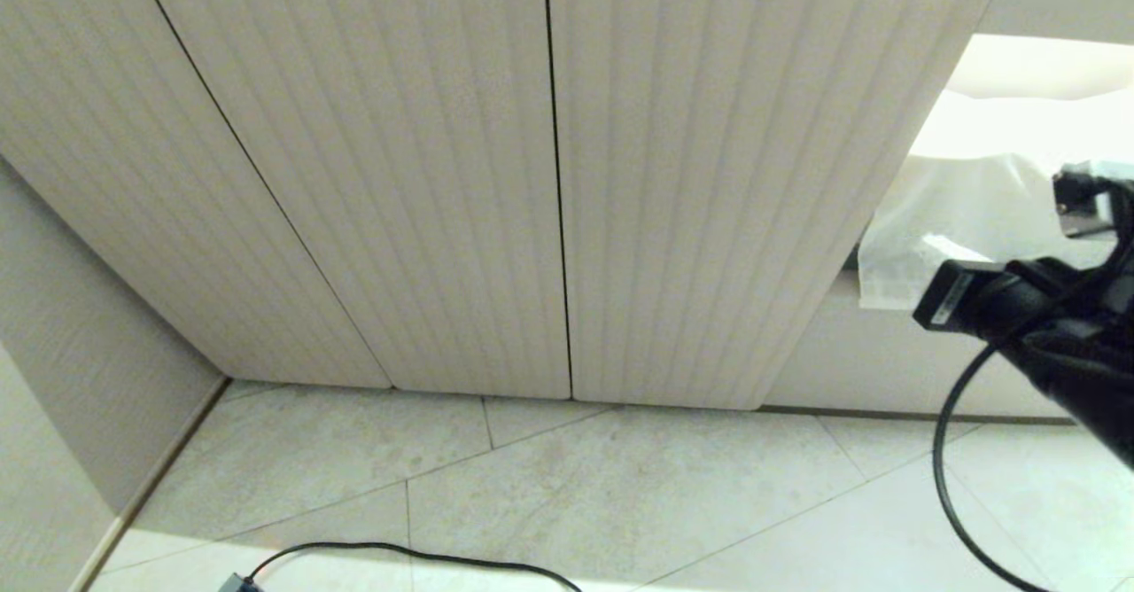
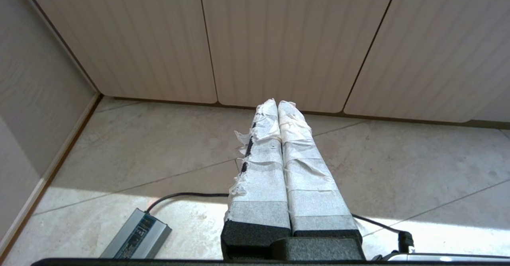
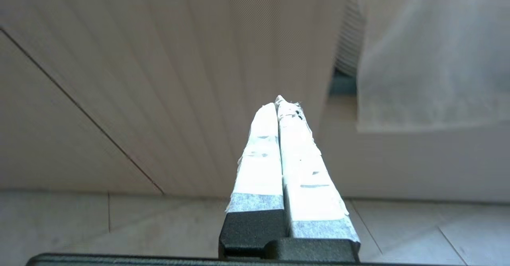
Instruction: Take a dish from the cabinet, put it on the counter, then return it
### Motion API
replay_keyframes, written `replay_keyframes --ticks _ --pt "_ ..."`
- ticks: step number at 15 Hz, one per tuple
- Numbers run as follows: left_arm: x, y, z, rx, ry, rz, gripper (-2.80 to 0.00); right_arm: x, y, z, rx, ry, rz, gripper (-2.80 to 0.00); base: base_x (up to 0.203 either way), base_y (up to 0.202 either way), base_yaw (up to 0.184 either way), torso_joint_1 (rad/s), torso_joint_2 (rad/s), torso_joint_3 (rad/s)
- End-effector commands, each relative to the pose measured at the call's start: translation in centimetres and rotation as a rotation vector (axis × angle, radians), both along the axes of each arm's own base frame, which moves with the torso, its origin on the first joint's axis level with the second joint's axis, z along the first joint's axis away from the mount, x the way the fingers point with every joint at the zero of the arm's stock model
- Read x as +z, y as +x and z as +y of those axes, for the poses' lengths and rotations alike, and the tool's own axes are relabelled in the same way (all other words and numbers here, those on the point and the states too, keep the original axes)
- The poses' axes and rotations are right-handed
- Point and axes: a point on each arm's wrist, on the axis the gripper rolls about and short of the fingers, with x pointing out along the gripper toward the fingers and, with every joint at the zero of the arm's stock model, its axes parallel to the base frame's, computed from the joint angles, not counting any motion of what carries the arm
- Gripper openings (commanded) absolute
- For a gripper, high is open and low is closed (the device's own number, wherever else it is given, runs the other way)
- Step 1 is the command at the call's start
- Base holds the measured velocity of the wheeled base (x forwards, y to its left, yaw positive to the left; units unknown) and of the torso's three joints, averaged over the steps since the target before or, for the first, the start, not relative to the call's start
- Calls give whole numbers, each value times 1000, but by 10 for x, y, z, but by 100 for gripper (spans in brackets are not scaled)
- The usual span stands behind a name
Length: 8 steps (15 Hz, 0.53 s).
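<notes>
The cabinet (image 1: 549, 175) fills the head view with shut beige ribbed doors; right of them it stands open. My right arm (image 1: 1045, 326) reaches in from the right edge toward that opening. In the right wrist view my right gripper (image 3: 281, 104) is shut with nothing in it. Its taped fingertips are level with the edge of the last ribbed door (image 3: 239, 59), beside the opening. My left gripper (image 2: 277, 104) is shut and empty, low over the floor, pointing at the shut doors (image 2: 287, 39). The dish and the counter are out of view.
A translucent white plastic sheet (image 1: 957, 220) hangs in the opening, and something white and ribbed (image 3: 350, 35) shows behind it. A grey power adapter (image 2: 137, 234) and black cable (image 1: 399, 552) lie on the tiled floor (image 1: 620, 486). A wall (image 1: 80, 335) closes the left side.
</notes>
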Motion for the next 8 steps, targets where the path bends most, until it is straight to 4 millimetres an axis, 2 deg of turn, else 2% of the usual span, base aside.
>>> replay_keyframes --ticks 1,5,8 --pt "0 0 0 0 -1 -1 -280 -3 -30 -12 -4 6 -19 -280 0 0 0 0 0 0" --pt "0 0 0 0 -1 -2 -280 -25 -65 -25 -5 -15 14 -280 0 0 0 0 0 0" --pt "0 0 0 0 -1 0 -280 -44 -101 -38 -4 -10 16 -280 0 0 0 0 0 0"
